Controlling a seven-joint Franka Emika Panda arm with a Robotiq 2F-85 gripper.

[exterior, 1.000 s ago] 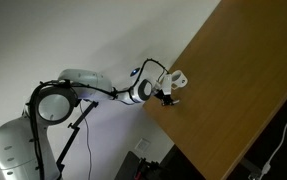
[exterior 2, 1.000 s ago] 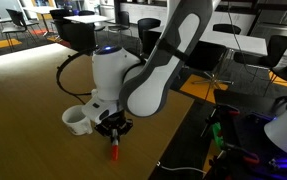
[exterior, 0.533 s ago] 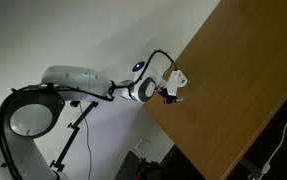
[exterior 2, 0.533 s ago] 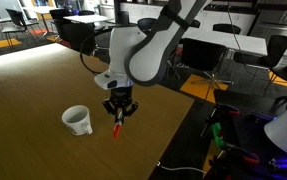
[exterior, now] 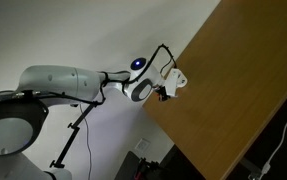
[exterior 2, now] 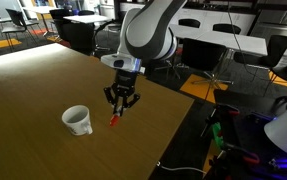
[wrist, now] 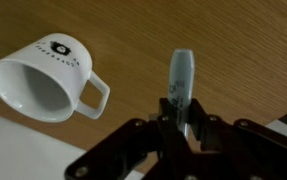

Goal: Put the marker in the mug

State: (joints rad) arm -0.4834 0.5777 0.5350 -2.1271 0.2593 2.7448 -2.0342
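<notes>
My gripper (exterior 2: pixel 120 100) is shut on the marker (exterior 2: pixel 114 120), a thin red-orange stick that hangs from the jaws above the wooden table (exterior 2: pixel 43 85). The white mug (exterior 2: pixel 77 120) stands upright on the table, just to the left of the marker and apart from it. In the wrist view the marker (wrist: pixel 180 80) looks pale grey and sticks out from between the fingers of my gripper (wrist: pixel 180 125). The mug (wrist: pixel 43 80) shows there at the left with its pale inside and its loop handle turned toward the marker. In an exterior view my gripper (exterior: pixel 168 90) is at the table's corner.
The table's near edge (exterior 2: pixel 173 150) runs close to the right of the mug and gripper, with a drop to the floor. Office chairs and desks (exterior 2: pixel 233 50) stand behind. Most of the tabletop (exterior: pixel 243 90) lies beyond the gripper.
My gripper has lifted the marker off the table and carried it up and a little to the right. The arm has swung higher. The mug has not moved.
</notes>
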